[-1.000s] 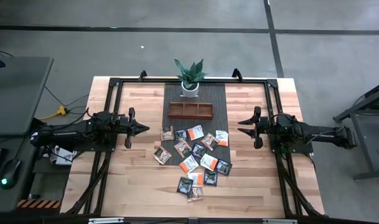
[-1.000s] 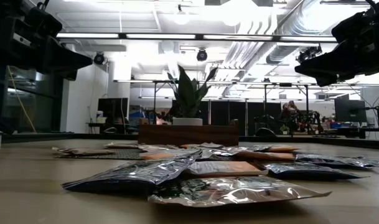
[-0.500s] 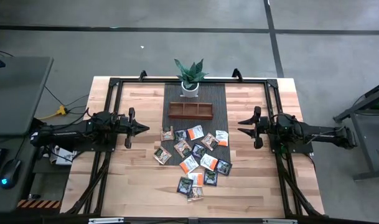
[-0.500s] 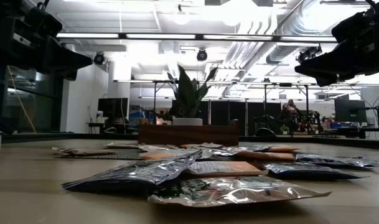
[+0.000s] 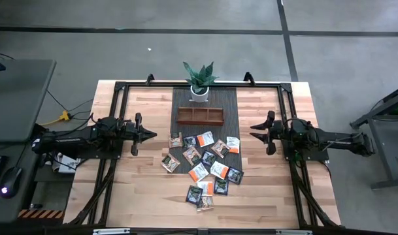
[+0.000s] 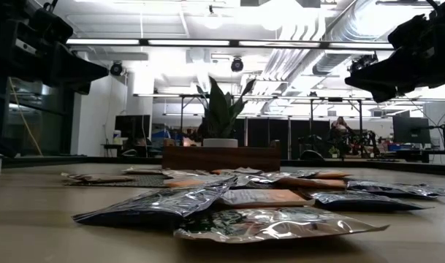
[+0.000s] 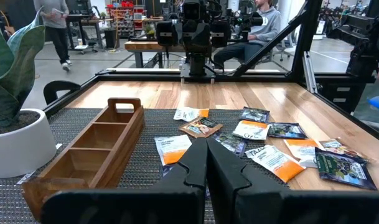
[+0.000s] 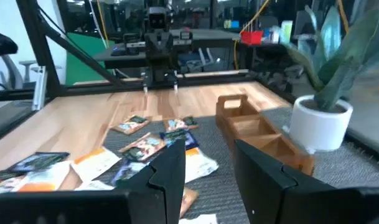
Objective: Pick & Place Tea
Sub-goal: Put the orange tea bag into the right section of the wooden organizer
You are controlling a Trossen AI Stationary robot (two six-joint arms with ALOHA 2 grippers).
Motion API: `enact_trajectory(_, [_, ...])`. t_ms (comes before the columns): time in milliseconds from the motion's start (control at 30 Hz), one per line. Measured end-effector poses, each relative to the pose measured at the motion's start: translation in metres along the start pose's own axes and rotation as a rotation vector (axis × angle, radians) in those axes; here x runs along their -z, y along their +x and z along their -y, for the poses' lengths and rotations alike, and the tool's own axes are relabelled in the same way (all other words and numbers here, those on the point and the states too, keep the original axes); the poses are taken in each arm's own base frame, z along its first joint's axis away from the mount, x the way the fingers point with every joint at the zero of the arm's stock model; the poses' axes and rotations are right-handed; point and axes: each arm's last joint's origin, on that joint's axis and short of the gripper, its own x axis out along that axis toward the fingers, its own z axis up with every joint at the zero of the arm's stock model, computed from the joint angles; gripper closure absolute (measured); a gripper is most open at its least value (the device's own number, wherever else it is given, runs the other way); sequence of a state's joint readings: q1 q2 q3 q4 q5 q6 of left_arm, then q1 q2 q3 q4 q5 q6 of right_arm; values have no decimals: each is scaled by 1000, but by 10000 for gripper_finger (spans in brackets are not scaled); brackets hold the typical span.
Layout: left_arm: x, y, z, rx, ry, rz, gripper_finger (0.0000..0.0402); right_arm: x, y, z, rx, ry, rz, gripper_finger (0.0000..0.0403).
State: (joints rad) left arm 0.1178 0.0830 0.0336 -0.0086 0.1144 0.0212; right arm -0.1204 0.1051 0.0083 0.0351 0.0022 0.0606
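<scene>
One change only: right gripper (image 5: pixel 253 131) nudges slightly, the blur in its wrist view says it's starting to move, fingers apart. Left gripper (image 5: pixel 151 135) hasn't budged, fingers together. Tea (image 5: pixel 204 164) lies scattered mid-table, none in the tray (image 5: pixel 199 116). Both wrist views show the tray's empty compartments.

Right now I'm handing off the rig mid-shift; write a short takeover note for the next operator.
Left claw: shut, empty, raised at the table's left side.
Right claw: open, empty, raised at the right side.
Tea sachets: all loose on the table in front of the wooden tray, between the arms.
Done: nothing; the tray's three compartments look empty.
Left: every sachet is yet to be picked and placed.
</scene>
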Motion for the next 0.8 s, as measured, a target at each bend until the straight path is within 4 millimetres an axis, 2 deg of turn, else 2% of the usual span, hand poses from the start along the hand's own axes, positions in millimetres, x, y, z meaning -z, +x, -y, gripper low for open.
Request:
enact_trajectory(367, [0, 0, 0, 0, 0, 0, 401, -7, -1, 2, 68, -32, 13, 274])
enact_trajectory(600, [0, 0, 0, 0, 0, 0, 401, -30, -5, 0, 72, -27, 8, 274])
enact_trajectory(800, [0, 0, 0, 0, 0, 3, 401, -57, -1, 0, 111, 34, -139, 274])
